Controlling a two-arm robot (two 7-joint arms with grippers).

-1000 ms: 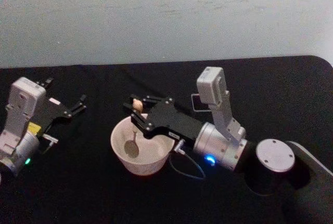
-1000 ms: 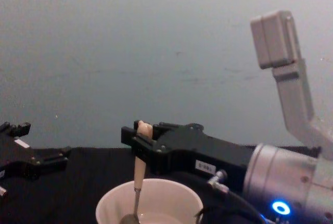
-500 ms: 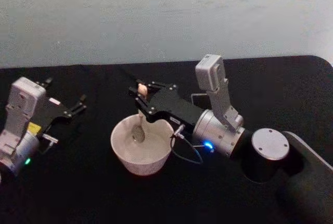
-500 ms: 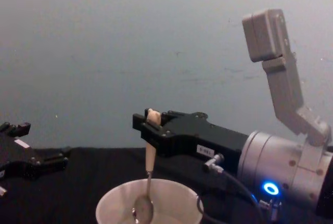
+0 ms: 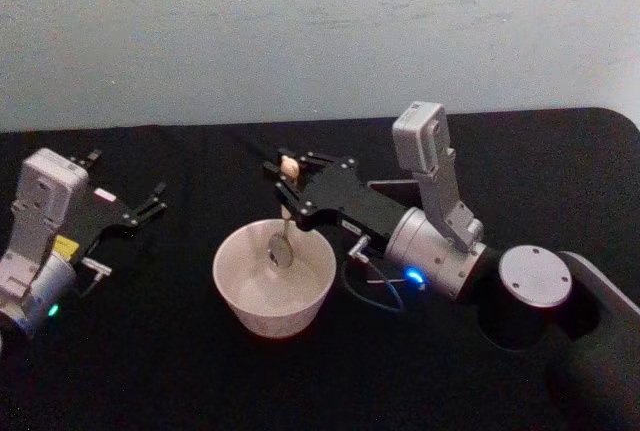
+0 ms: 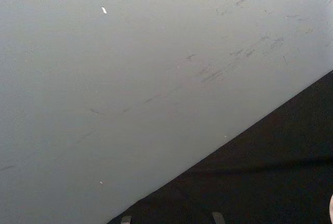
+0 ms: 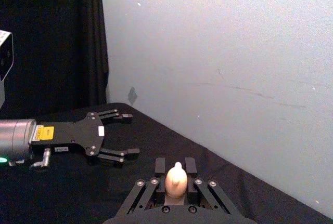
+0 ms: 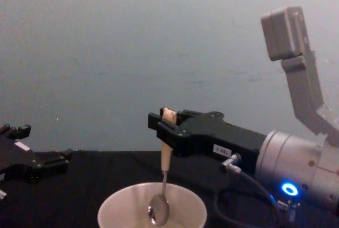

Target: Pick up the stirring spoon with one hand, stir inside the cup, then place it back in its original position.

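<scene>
My right gripper (image 5: 288,173) clamps its jaws on the stirring spoon (image 5: 284,226), bowl hanging inside the cup (image 5: 262,313) midway along the counter (image 5: 180,371). Too wide a sweep could strike the rim and tip it. My left gripper (image 5: 128,179) idles at the left edge, jaws apart.

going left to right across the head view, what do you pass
left end effector, open → cup → right arm's wrist camera → grey round joint cap; right end effector, gripping the stirring spoon, overlaps the cup
</scene>
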